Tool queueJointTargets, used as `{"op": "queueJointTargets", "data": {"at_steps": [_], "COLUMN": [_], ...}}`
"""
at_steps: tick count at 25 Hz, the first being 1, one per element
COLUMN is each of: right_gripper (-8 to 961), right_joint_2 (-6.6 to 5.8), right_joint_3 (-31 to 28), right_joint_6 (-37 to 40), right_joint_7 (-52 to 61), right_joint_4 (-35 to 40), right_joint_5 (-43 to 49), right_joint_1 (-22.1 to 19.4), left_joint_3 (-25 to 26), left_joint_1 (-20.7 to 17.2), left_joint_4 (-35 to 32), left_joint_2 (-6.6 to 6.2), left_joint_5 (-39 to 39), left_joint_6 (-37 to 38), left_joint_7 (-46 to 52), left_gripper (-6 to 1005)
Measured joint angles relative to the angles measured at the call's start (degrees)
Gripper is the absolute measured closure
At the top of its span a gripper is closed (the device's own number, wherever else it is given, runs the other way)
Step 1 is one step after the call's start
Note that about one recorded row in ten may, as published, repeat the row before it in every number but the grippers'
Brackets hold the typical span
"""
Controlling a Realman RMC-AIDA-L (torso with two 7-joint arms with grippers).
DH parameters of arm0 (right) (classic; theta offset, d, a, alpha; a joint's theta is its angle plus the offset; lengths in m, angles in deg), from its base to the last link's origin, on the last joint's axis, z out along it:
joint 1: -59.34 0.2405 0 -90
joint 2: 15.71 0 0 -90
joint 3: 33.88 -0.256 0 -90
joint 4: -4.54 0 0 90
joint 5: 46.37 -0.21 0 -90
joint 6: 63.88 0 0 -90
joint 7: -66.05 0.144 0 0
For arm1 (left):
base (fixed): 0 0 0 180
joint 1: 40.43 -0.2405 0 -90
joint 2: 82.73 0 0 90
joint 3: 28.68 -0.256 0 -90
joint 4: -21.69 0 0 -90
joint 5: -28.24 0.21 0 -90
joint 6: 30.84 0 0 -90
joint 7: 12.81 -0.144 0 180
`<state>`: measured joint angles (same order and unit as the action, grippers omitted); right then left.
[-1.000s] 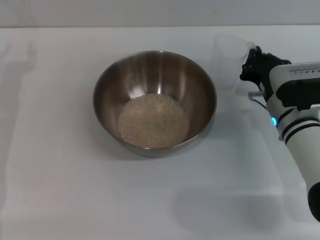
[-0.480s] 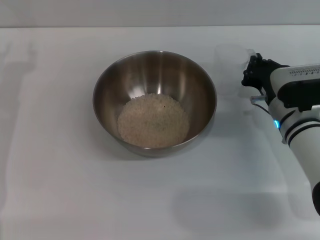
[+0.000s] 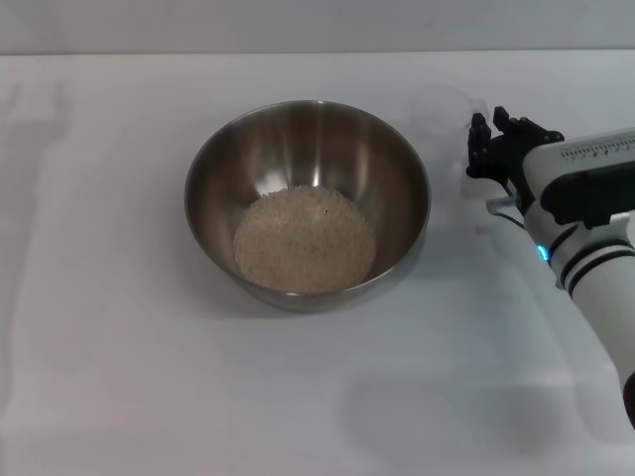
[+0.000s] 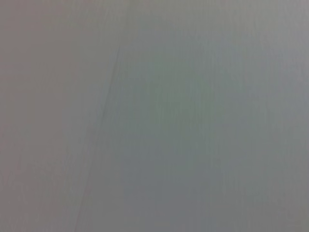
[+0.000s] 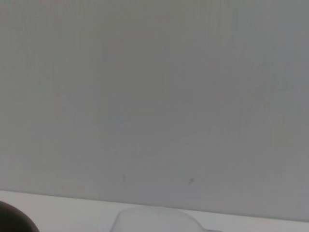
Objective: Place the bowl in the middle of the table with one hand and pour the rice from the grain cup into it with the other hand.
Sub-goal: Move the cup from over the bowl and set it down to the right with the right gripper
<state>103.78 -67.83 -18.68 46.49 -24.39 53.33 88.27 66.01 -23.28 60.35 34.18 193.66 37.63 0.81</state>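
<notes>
The steel bowl (image 3: 397,169) stands in the middle of the white table (image 3: 119,377), and a flat heap of rice (image 3: 305,240) covers its bottom. The transparent grain cup (image 3: 442,117) shows only faintly, upright just right of the bowl's far rim, and looks empty. My right gripper (image 3: 488,139) is at the cup's right side, close against it. The right wrist view shows the cup's rim (image 5: 159,220) and a dark shape in the lower left corner against a plain background. My left gripper is out of view, and the left wrist view shows only a plain grey surface.
My right arm (image 3: 585,228) reaches in from the right edge, with a blue light on its wrist. The table's far edge (image 3: 317,52) runs across the top of the head view.
My right gripper has moved lower and to the left, closer to the bowl, and the cup has shifted left with it. The bowl and rice have not moved.
</notes>
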Motion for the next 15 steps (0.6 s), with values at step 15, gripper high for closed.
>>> {"op": "queueJointTargets", "data": {"at_steps": [15], "right_gripper": [745], "right_joint_2": [-0.17], "right_joint_3": [12.88], "right_joint_6": [26.29], "right_joint_7": [3.0], "right_joint_4": [2.77], "right_joint_5": [2.48], "right_joint_1": [-6.81], "left_joint_3": [-0.34], "left_joint_1": [-1.08], "left_joint_4": [-0.02], "left_joint_2": [-0.11], "left_joint_5": [0.0], "left_joint_6": [0.2], "left_joint_7": [0.0], "left_gripper": [456]}}
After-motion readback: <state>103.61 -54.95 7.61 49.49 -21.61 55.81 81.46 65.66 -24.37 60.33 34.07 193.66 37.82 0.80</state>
